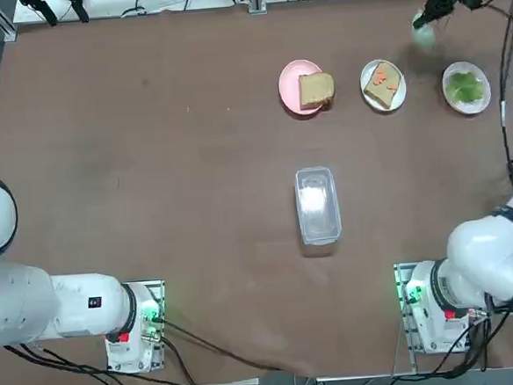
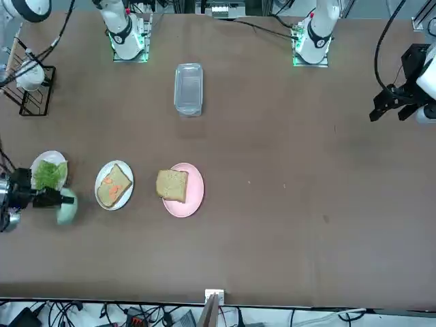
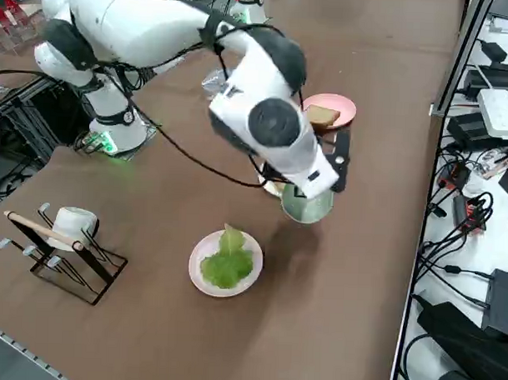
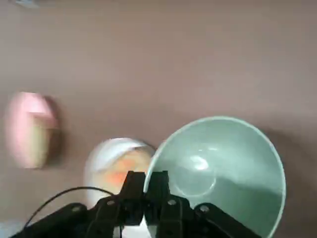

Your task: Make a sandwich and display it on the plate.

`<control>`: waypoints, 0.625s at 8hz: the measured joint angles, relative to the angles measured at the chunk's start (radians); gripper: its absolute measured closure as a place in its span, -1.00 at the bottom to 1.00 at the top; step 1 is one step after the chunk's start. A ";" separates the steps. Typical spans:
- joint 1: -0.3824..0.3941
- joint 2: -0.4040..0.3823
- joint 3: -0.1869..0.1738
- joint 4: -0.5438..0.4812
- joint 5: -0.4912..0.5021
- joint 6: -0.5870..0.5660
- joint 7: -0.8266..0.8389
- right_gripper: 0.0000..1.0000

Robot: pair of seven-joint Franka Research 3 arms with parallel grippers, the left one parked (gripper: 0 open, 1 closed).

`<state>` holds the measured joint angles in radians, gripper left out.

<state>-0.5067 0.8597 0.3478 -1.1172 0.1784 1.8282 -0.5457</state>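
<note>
Right gripper [image 4: 147, 184] pinches shut on the rim of the pale-green cup [image 4: 218, 171], holding it above the surface near the white plate [image 1: 369, 92] carrying an orange-topped bread slice [image 1: 384, 84]; another bread slice [image 1: 316, 89] sits on the pink plate [image 1: 290, 89].

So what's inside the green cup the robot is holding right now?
Nothing: in the wrist view the pale-green cup looks empty, its inner bottom bare. The right gripper is shut on its rim, covering a small bit of the wall.
</note>
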 joint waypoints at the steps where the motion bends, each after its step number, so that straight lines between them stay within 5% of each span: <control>1: 0.020 0.005 -0.001 0.000 -0.151 0.086 -0.011 0.93; 3: 0.035 0.040 -0.002 0.000 -0.418 0.227 -0.021 0.93; 5: 0.031 0.087 -0.017 0.000 -0.566 0.344 -0.026 0.93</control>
<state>-0.4759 0.9470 0.3309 -1.1172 -0.3872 2.1726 -0.5712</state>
